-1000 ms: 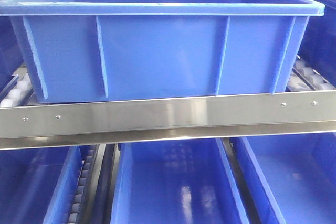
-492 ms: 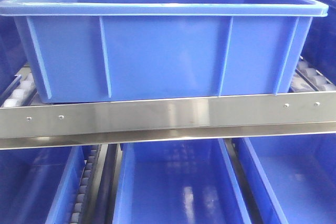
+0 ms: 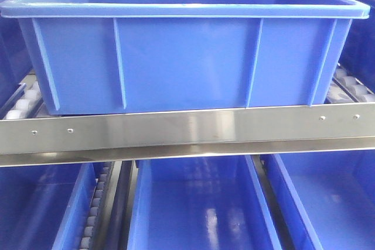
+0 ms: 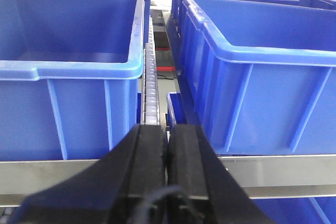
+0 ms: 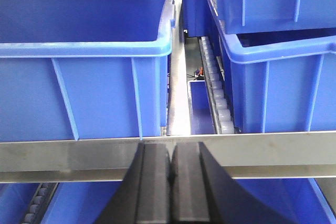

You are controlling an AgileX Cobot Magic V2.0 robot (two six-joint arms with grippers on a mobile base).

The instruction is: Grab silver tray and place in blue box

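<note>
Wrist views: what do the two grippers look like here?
The left gripper has two black, matte, blocky fingers that widen toward the camera, with a thin dark cable looping across their base. The right gripper shows the same black, flat-faced fingers flaring into a wider black body; no cable or markings show. Neither arm appears in the front view.
</note>
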